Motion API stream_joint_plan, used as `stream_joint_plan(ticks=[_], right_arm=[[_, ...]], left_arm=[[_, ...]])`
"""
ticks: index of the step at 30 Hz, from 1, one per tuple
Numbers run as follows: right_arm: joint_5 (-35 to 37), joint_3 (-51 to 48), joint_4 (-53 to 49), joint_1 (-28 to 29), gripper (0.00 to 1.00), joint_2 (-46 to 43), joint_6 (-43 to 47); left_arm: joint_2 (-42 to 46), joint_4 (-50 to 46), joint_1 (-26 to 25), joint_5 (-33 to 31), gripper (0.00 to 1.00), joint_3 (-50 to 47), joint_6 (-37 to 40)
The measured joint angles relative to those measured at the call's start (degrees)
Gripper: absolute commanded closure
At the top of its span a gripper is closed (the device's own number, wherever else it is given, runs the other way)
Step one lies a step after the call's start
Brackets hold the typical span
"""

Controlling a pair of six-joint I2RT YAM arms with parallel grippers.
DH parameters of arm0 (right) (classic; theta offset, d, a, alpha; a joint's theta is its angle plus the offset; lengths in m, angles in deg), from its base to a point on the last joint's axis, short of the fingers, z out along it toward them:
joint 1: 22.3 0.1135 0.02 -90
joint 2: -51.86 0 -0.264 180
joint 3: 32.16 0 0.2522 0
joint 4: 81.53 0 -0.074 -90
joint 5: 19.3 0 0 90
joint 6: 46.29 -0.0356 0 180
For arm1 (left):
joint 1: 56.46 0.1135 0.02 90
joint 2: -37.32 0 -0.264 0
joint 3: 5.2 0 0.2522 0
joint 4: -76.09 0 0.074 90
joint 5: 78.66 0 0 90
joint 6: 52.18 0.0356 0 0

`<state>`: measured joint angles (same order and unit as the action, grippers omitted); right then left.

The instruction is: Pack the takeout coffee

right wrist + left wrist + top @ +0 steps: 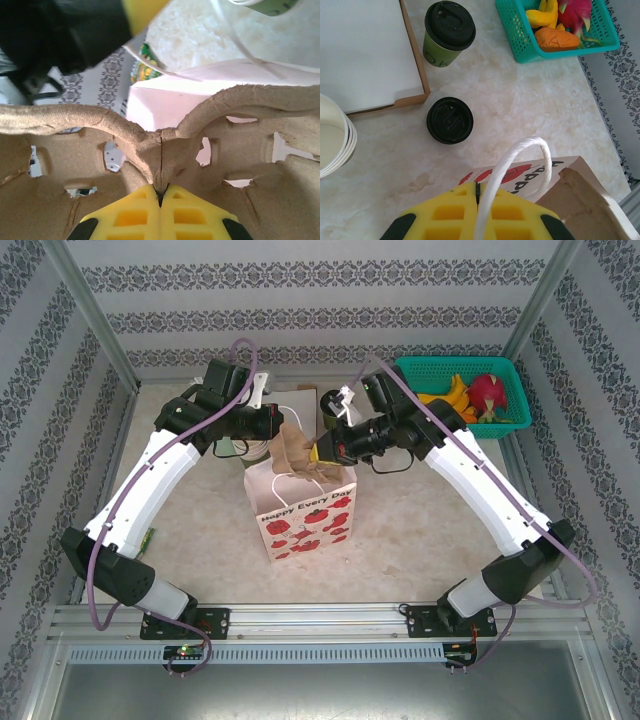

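The left claw [478, 197] is shut beside the white handle [534, 141] of the bag [305, 520], which is mostly cut off up close, the right claw [161, 192] is clamped on a brown cardboard holder [75, 120], and the green coffee cup [438, 54] with its black lid [450, 26] stands toward the far edge of the bench [520, 100].

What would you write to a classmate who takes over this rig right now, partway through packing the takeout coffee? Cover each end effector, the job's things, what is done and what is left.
Left end effector: shut beside the white rope handle of the paper bag.
Right end effector: shut on the brown pulp carrier, held at the bag's mouth.
Takeout coffee: lidded and upright on the table beside the cardboard tray, not in the bag.
Done: lid on, bag standing.
Left: get the coffee into the carrier and the bag.
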<state>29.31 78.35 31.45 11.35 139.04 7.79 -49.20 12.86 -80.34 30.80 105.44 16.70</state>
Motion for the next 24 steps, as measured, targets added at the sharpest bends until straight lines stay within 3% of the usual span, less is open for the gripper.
stream_joint_plan(ticks=[4, 11, 14, 19, 24], right_arm=[[3.10, -1.07, -0.35, 0.68, 1.00, 0.33, -0.44], [7.78, -1.99, -0.74, 1.51, 1.00, 0.63, -1.51], [9.22, -2.34, -0.74, 1.51, 1.00, 0.66, -1.81], [10.91, -2.54, -0.70, 1.51, 1.00, 0.66, -1.99], [12.50, -2.54, -0.72, 1.51, 1.00, 0.66, -2.93]], left_arm=[[0.00, 0.00, 0.00, 0.52, 0.93, 0.00, 0.83], [1.44, -0.24, 0.00, 1.38, 0.56, 0.00, 3.23], [4.83, -0.44, 0.00, -0.09, 0.54, -0.76, 4.46], [18.64, 0.13, 0.00, 0.31, 0.55, -9.60, 7.28], [30.25, 1.79, -0.33, 7.13, 0.55, -18.62, 8.81]])
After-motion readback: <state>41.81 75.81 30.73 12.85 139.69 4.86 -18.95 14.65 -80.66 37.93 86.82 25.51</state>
